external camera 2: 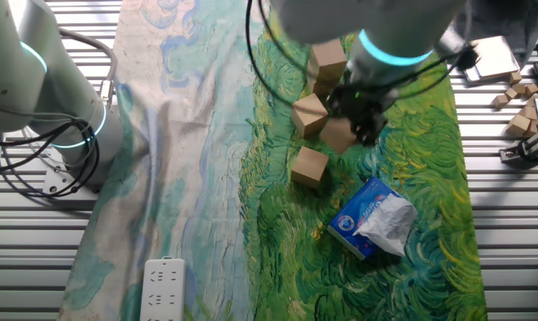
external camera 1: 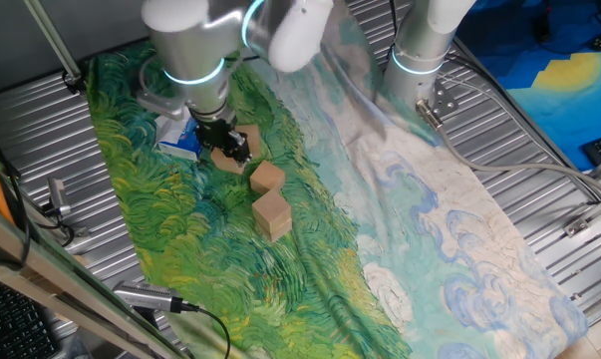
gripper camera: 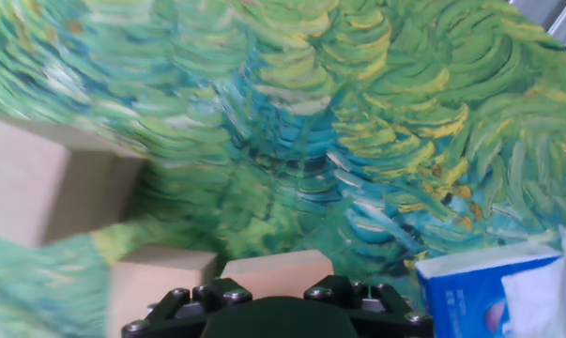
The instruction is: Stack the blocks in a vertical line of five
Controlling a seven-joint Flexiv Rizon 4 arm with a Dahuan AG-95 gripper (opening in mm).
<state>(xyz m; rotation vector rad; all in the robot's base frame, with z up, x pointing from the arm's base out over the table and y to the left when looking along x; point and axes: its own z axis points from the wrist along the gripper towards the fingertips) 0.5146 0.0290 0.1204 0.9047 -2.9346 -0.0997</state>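
My gripper (external camera 2: pixel 356 125) hangs low over the green part of the painted cloth, shut on one tan block (external camera 2: pixel 337 135). In the hand view that block (gripper camera: pixel 278 272) fills the gap between my fingers. A second block (external camera 2: pixel 310 114) lies just left of it, and a third block (external camera 2: pixel 310 166) lies nearer the blue-and-white packet (external camera 2: pixel 373 217). Two more blocks (external camera 2: pixel 327 62) sit close together beyond the gripper; I cannot tell whether one rests on the other. In one fixed view the gripper (external camera 1: pixel 230 150) is left of two blocks (external camera 1: pixel 267 178) (external camera 1: pixel 272 214).
The painted cloth (external camera 1: pixel 410 229) covers a ribbed metal table. A second arm (external camera 2: pixel 54 89) stands at the cloth's edge. A white power strip (external camera 2: pixel 164 287) lies on the pale end. Spare wooden pieces (external camera 2: pixel 518 94) sit off the cloth.
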